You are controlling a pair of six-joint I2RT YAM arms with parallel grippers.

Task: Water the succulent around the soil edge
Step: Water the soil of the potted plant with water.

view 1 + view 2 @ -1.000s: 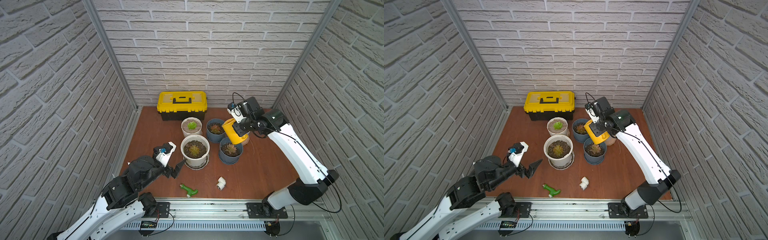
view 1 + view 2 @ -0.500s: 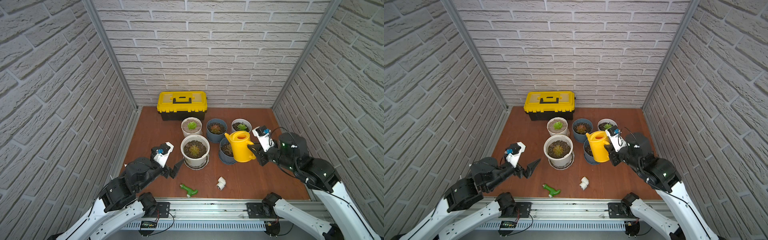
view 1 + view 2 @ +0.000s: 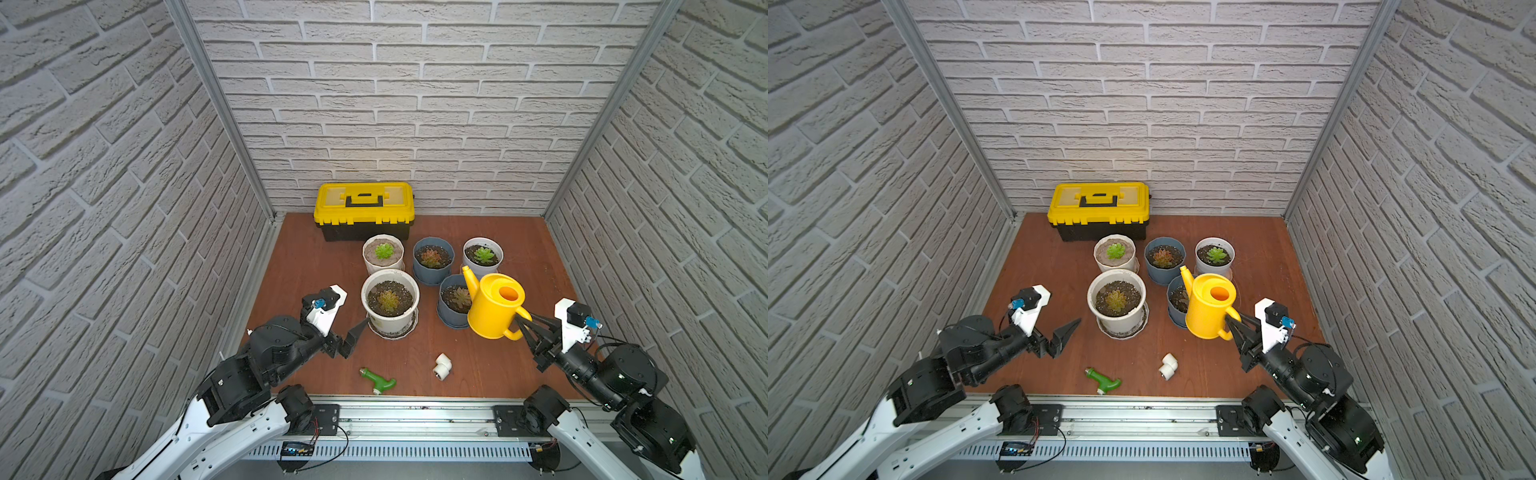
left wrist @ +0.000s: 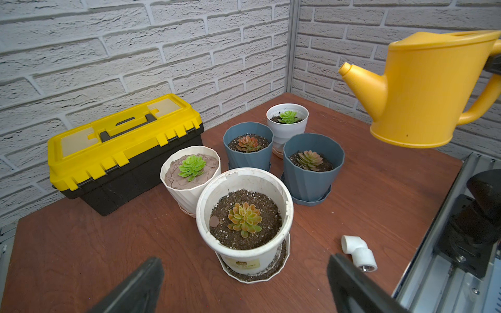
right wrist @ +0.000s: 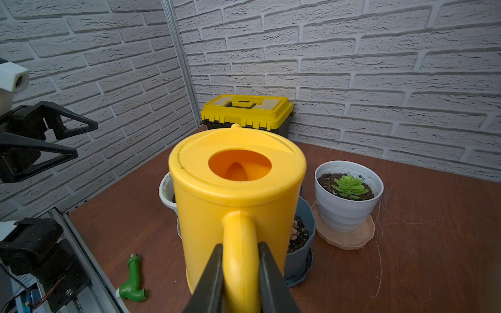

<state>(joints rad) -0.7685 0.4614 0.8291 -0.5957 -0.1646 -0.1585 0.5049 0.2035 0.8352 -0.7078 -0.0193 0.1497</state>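
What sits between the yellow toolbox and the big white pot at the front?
A smaller cream pot holding a green succulent, clear in both top views.

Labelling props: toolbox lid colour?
Yellow; the toolbox lid shows best in the left wrist view.

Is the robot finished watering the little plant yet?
Not yet. Done: the right gripper holds the watering can by its handle, up off the table. In hand: the can is upright, so nothing pours. Left: all the pouring. The left gripper is open, empty.
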